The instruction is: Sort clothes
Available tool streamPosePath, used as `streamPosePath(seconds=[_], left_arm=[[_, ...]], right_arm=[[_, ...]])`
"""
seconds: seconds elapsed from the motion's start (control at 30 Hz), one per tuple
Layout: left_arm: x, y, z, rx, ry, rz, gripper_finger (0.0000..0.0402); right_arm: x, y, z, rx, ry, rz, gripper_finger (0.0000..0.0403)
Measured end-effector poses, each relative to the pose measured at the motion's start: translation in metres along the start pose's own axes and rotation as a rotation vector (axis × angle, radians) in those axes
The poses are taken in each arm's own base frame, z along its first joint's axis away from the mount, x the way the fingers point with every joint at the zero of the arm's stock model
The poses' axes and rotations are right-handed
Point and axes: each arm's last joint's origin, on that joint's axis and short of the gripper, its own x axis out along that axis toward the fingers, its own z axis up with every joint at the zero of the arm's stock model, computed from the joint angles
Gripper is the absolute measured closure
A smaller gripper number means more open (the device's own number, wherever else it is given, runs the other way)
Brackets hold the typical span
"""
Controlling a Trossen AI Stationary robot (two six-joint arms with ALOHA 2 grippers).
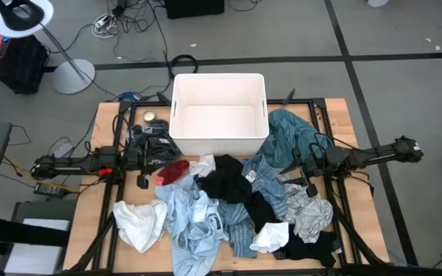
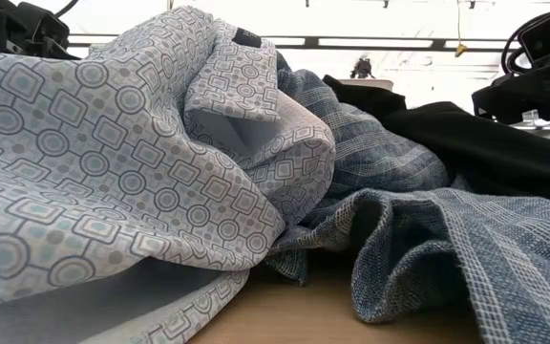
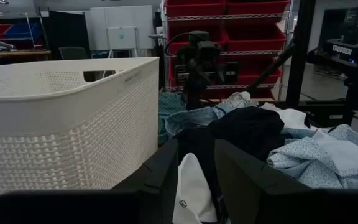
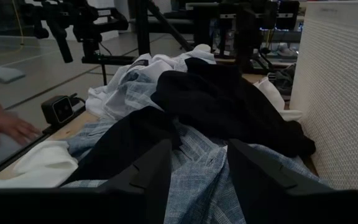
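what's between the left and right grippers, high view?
High view: between left gripper and right gripper lies the clothes pile: small red garment, black garment, light blue pieces.

One word can be read: "TROSSEN", in light capitals on the dark housing of a separate device, seen in the left wrist view beyond the pile of clothes. A small dark mark sits on the white garment between the left gripper's own fingers, too small to read. Nothing else is legible.
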Motion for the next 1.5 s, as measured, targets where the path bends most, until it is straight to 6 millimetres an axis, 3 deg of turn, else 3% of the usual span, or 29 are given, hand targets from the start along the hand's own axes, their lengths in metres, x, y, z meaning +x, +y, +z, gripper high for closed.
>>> streamPosePath(seconds=[0.77, 1.2, 1.5], left_arm=[[0.000, 0.000, 0.000, 0.000, 0.000, 0.000, 0.0289], [0.000, 0.000, 0.000, 0.000, 0.000, 0.000, 0.0289], [0.000, 0.000, 0.000, 0.000, 0.000, 0.000, 0.0289]], right_arm=[[0.000, -0.001, 0.000, 0.001, 0.000, -0.019, 0.0245], [-0.005, -0.016, 0.000, -0.001, 0.012, -0.591, 0.0245], [-0.005, -0.017, 0.000, 0.030, 0.004, -0.610, 0.0245]])
